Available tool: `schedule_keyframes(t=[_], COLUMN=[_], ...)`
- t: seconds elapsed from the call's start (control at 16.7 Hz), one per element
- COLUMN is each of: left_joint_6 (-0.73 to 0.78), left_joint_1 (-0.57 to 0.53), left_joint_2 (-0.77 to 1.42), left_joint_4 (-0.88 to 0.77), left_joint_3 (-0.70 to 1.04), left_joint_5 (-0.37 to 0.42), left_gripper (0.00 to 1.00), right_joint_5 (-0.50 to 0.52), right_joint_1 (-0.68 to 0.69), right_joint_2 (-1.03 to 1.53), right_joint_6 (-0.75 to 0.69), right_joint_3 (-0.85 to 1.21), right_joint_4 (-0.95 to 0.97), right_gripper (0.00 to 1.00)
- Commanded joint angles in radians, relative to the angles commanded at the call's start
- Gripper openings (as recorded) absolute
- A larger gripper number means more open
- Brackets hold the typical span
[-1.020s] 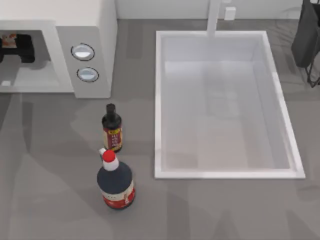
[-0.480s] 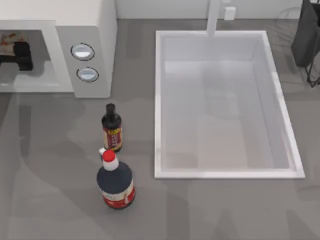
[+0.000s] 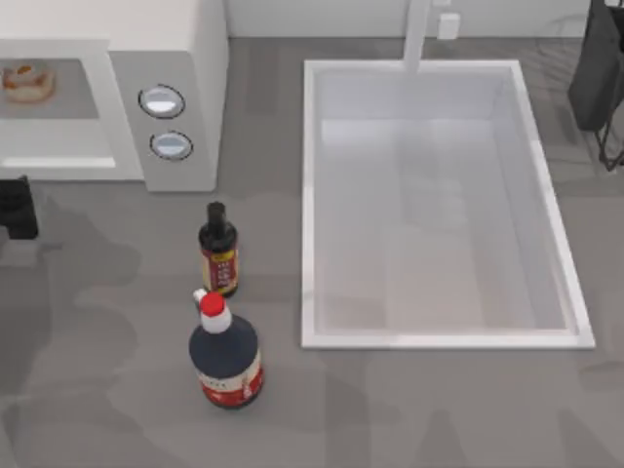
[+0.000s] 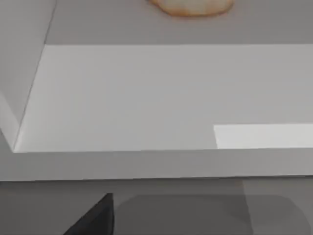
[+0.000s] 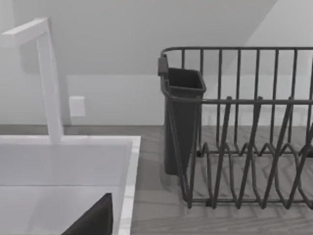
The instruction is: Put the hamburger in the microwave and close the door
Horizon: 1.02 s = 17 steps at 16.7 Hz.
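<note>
Hamburger (image 3: 26,82) sits on the floor of the microwave (image 3: 166,58) cavity, deep inside, apart from the side walls. Left gripper (image 3: 17,207) is outside the cavity, over the table (image 3: 117,390) at its left edge, just before the front lip; finger spacing cannot be told. Two bottles (image 3: 218,250) stand well apart from the opening

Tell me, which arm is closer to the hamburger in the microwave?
The left. Its end effector sits at the table's left edge, just outside the microwave cavity where the hamburger rests. The right arm is parked at the far right, beyond the sink.
</note>
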Motion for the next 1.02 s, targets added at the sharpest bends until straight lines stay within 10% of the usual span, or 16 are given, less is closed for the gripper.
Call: schedule_keyframes(t=[0.66, 1.02], left_joint_6=[0.017, 0.018], left_joint_1=[0.037, 0.035], left_joint_2=[-0.116, -0.28], left_joint_4=[0.095, -0.127], left_joint_3=[-0.193, -0.129], left_joint_5=[0.032, 0.03], left_gripper=[1.0, 1.0], right_joint_5=[0.0, 0.0], right_joint_1=[0.0, 0.0], right_joint_2=[0.0, 0.0], right_joint_6=[0.0, 0.0], right_joint_3=[0.0, 0.0], right_joint_4=[0.0, 0.0], right_gripper=[1.0, 1.0])
